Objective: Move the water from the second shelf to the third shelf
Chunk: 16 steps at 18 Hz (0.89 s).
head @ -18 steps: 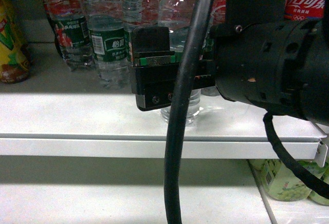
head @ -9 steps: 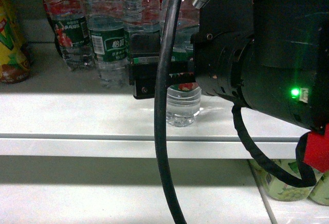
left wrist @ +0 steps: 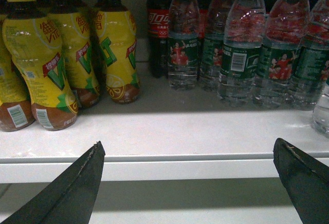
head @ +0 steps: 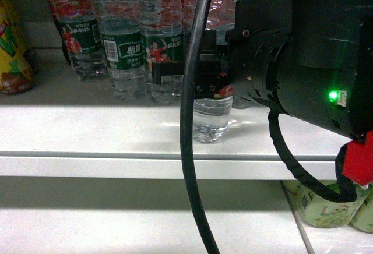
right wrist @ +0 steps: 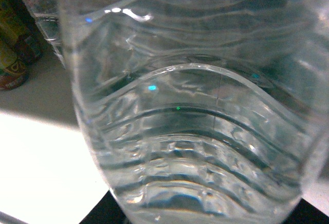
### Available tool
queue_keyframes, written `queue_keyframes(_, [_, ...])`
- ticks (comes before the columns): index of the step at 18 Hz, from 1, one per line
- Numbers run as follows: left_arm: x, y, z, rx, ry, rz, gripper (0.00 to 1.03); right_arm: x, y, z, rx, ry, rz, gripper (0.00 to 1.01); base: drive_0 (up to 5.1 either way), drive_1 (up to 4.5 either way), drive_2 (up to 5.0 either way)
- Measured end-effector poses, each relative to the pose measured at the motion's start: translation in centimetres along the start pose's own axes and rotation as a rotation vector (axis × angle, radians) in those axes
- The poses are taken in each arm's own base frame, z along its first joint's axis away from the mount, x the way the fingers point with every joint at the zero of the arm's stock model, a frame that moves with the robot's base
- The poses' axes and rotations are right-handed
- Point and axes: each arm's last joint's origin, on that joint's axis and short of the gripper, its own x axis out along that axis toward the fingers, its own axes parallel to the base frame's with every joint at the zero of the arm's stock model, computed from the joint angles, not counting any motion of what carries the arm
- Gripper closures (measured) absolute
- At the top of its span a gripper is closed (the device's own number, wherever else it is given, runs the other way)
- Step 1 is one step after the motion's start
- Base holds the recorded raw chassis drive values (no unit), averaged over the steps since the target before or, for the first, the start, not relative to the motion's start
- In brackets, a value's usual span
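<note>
I'm working in a shop aisle, by the look of it: a white retail shelf point(left wrist: 169, 131) stocked in rows by product. Beyond my open left jaws stand yellow drink bottles point(left wrist: 43, 59), a cola bottle point(left wrist: 158, 29) and many identical water bottles point(left wrist: 236, 44). Below the shelf edge, more green-labelled drinks point(head: 326, 207) sit on the lower tier.

Water point(head: 210, 117): clear ribbed plastic; label dark green with white letters and red-shirted figures. Shelf point(left wrist: 169, 131): white. Juice bottles point(left wrist: 46, 59): yellow, green-and-red label, brown base. Cola point(left wrist: 157, 34): dark, red label. Right end effector point(head: 192, 76): black. Cable point(head: 189, 149): black.
</note>
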Motion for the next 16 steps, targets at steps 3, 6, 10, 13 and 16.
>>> queue_keyframes(3, [0.0, 0.0, 0.0, 0.0, 0.0, 0.0, 0.05, -1.5, -0.2, -0.2, -0.002, 0.01, 0.022, 0.61, 0.0, 0.0, 0.0])
queue_keyframes(6, [0.0, 0.0, 0.0, 0.0, 0.0, 0.0, 0.05, -3.4, -0.7, -0.5, -0.004, 0.03, 0.033, 0.62, 0.0, 0.0, 0.0])
queue_keyframes(10, [0.0, 0.0, 0.0, 0.0, 0.0, 0.0, 0.05, -11.3, -6.5, -0.4, 0.001, 0.01, -0.064, 0.62, 0.0, 0.0, 0.0])
queue_keyframes(13, [0.0, 0.0, 0.0, 0.0, 0.0, 0.0, 0.05, -19.8, -10.9, 0.7, 0.005, -0.117, -0.23, 0.62, 0.0, 0.0, 0.0])
queue_keyframes(16, [0.0, 0.0, 0.0, 0.0, 0.0, 0.0, 0.05, -23.3, -10.6, 0.6, -0.03, -0.125, -0.263, 0.62, 0.0, 0.0, 0.0])
